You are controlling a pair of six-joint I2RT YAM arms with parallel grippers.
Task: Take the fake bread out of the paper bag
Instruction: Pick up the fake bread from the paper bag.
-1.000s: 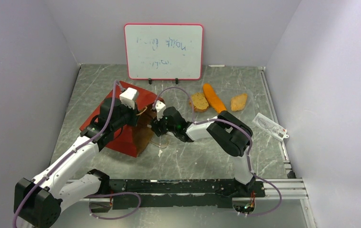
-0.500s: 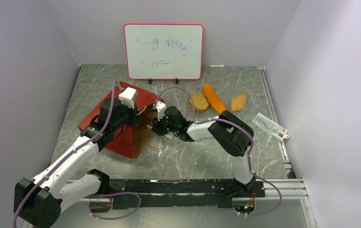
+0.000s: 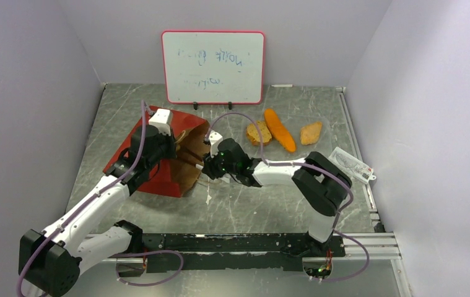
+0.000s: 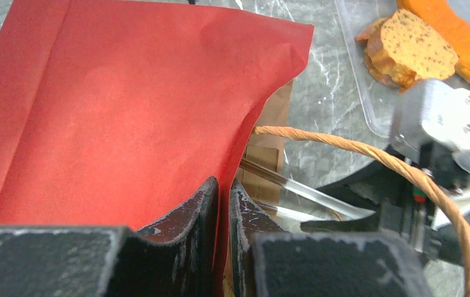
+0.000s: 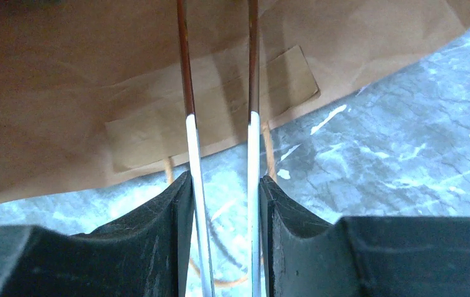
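Left fingers (image 4: 198, 207) clamp the paper bag (image 4: 114, 105) by its red top edge, mouth open. Right fingers (image 5: 167, 213) grip thin tongs that reach inside. Three bread pieces (image 3: 279, 130) lie on the counter (image 3: 251, 198) beyond them, and more may be inside.

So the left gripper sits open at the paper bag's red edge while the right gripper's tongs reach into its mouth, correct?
Not quite. The left gripper is shut, pinching the paper bag's red edge, as the left wrist view shows. The right gripper's tongs do reach into its mouth.
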